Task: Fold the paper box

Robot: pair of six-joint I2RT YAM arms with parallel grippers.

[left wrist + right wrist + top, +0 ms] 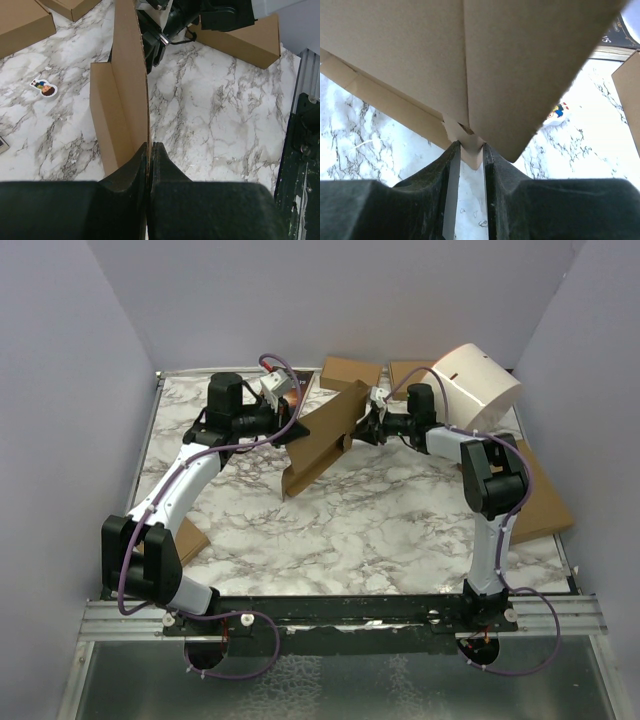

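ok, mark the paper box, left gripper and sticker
paper box [325,435], top view, middle of the raised panel.
left gripper [150,148], left wrist view, between the fingertips.
sticker [44,88], left wrist view, its middle.

no legible text, lettering on dark panel [621,34] too blurred

Marbled white tabletop [380,530]: small brown cardboard boxes [347,371] at back, white cylinder [478,387] back right, large flat brown cardboard box [545,502] right, small cartoon sticker [45,88].

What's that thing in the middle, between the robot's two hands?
The paper box. In the top view its brown cardboard stands up between the left hand and the right hand; the left wrist view shows that hand pinching it.
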